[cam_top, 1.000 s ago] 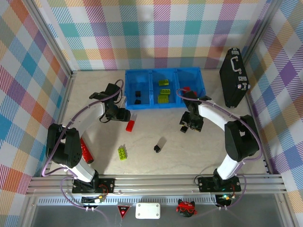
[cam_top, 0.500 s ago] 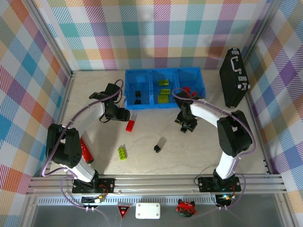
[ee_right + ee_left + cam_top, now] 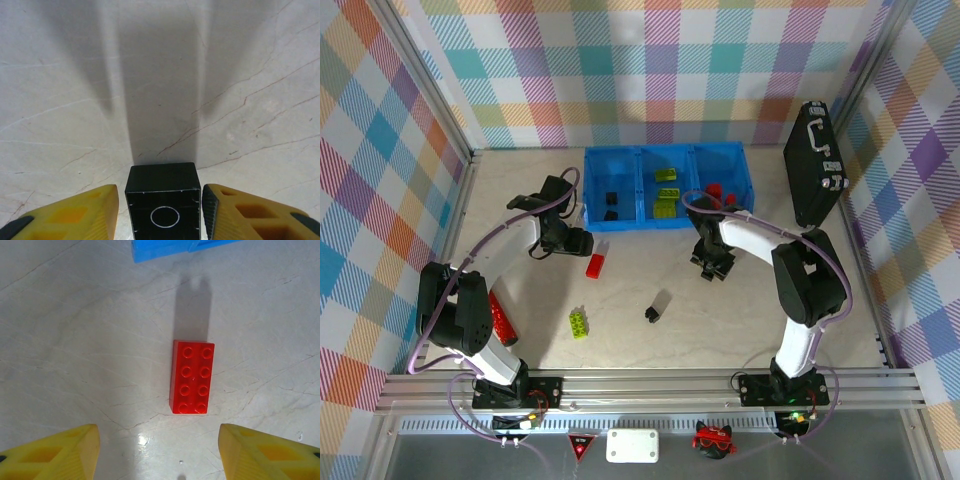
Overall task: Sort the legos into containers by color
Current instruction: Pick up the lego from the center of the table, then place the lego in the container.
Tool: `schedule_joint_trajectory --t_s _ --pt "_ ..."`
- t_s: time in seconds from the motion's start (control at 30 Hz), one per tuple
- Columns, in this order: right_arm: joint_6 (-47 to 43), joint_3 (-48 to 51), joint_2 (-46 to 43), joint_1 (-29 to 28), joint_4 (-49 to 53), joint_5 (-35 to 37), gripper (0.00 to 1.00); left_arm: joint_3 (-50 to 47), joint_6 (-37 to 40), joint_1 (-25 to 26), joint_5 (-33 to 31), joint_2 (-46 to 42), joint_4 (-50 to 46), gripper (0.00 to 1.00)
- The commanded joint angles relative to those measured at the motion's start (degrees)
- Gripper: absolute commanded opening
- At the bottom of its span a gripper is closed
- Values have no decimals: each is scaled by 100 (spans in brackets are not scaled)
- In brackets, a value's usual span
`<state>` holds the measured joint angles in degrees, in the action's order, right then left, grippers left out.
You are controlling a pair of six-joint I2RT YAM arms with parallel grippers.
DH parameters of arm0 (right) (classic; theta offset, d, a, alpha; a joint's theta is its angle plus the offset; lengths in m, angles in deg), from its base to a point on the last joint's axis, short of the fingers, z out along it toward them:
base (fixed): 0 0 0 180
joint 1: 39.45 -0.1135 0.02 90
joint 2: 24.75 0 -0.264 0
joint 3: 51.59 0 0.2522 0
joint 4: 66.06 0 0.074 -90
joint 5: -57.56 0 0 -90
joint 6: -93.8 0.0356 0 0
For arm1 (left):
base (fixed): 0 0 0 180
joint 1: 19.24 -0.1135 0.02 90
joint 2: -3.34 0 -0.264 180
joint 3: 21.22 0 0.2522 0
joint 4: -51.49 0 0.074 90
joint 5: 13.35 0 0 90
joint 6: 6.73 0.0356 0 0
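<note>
Where the left gripper (image 3: 157, 440) hangs before the left end of the containers (image 3: 620, 224), its fingers stand wide apart, a red lego (image 3: 192, 376) lying free ahead of them. Further right, before the containers, the right gripper (image 3: 160, 192) flanks a black lego (image 3: 162, 200), cut off below; whether it clamps, I cannot tell.

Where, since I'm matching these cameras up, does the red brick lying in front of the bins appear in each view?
Top external: red brick left of centre, just below the blue bins.
Left wrist: red brick mid-frame, ahead of the open left tool.
Shared landmark: the blue bins, their corner at that view's top edge.
</note>
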<state>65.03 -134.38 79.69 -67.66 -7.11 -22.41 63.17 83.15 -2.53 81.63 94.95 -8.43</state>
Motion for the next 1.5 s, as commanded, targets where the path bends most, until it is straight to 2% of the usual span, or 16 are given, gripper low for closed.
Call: schedule_joint_trajectory --t_s 0.0,0.23,0.47,0.83,1.0,1.2,1.47 --pt "-25 34 127 -18 7 13 46 -80 112 -58 -35 -206 10 64" --pt "-116 -65 34 -86 89 78 38 -76 109 -63 -4 -210 9 63" --pt "-187 -656 57 -413 336 151 38 -85 73 -123 -15 -232 27 62" --pt "-458 -2227 540 -1147 316 151 39 -128 -50 -341 -181 -337 79 61" --pt "-804 -3169 1060 -1484 525 621 39 -137 -79 -436 -211 -385 96 61" --pt "-1196 -4065 1655 -1699 463 735 39 -155 -154 -588 -234 -449 142 61" --pt "-2481 -4992 2315 -1900 -102 953 40 -175 -206 -738 -102 -523 247 61"
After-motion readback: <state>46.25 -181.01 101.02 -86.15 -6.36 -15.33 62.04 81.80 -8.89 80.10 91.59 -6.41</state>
